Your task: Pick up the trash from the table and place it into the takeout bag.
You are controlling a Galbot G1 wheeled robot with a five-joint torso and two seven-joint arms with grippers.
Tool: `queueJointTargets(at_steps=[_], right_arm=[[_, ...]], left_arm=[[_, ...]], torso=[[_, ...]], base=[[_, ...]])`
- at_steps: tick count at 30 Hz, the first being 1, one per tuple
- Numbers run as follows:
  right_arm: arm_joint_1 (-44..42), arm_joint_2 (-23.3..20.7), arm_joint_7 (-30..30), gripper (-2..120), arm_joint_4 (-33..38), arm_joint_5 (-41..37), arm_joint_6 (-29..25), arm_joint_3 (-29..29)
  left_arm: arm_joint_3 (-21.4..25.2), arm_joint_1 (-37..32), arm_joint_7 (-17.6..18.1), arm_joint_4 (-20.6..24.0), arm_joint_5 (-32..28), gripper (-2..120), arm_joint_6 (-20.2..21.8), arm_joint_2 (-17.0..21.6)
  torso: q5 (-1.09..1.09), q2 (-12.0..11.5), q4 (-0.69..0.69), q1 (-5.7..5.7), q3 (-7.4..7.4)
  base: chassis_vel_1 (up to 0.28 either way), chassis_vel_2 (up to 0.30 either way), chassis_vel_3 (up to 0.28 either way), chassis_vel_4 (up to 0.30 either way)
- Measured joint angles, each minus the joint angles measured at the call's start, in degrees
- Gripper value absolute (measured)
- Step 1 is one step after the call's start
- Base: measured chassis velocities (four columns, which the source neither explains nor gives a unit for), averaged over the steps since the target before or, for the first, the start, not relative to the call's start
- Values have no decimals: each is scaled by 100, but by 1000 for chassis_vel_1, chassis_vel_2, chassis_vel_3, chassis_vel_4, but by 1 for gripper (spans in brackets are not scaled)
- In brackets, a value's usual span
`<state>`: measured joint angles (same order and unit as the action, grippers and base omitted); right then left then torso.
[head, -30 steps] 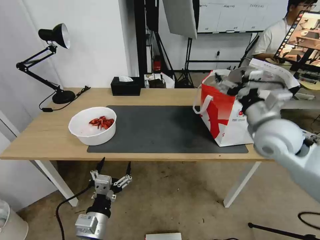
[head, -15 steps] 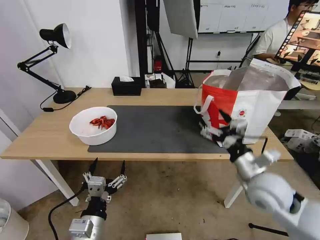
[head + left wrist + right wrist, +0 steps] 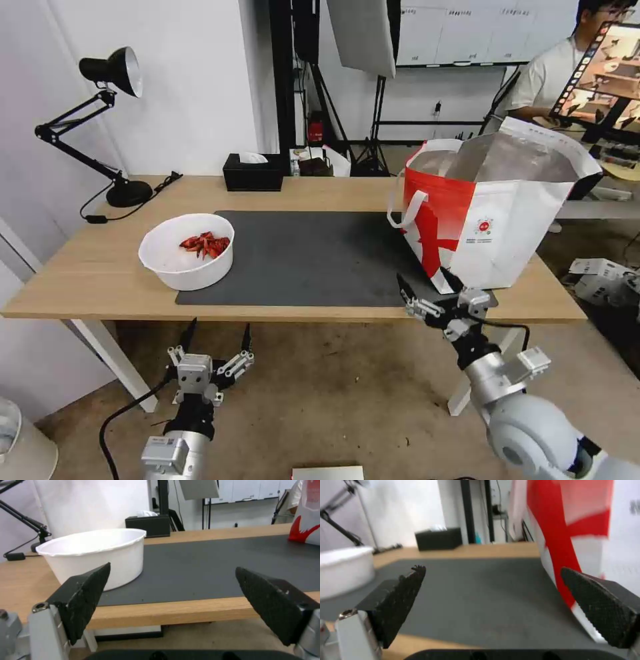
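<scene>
The right end effector hangs at the desk's near edge, just in front of the takeout bag's lower front corner, its 2 black textured fingers spread apart and holding nothing. The left end effector sits lower, below the near edge and in front of the white bowl, fingers also splayed wide and empty; from its wrist view the bowl's smooth, slightly tapered wall rises just past the desk lip. The bowl, round and matt white with red scraps inside, stands at the left end of the dark grey mat, overlapping its border. The mat is a flat, finely textured rectangle that runs almost to the near edge, and the stretch between bowl and bag lies bare, leaving a wide lane. The boxy bag stands upright at the right end of the mat, mouth open, silver foil lining showing, a white loop handle drooping over its red side. Along the far edge a black tissue box sits near the middle and a black desk lamp at the left corner, both well apart from the bowl.
</scene>
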<state>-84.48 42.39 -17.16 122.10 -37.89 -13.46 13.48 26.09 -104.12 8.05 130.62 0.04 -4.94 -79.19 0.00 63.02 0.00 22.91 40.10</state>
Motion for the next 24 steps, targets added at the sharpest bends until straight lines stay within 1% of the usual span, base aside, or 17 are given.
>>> queueJointTargets(at_steps=[7,14,24], right_arm=[[-229,114,-260,100,-103,272,125,-18],[-390,131,-171,100,-168,340,224,-41],[-393,131,-155,100,-173,345,243,-48]], left_arm=[[4,46,7,-80,-52,100,7,31],[-22,84,7,-132,-55,100,7,35],[5,138,21,-214,-69,100,9,52]], torso=[[0,0,0,0,0],[0,0,0,0,0],[0,0,0,0,0]], base=[[0,0,0,0],[0,0,0,0],[0,0,0,0]])
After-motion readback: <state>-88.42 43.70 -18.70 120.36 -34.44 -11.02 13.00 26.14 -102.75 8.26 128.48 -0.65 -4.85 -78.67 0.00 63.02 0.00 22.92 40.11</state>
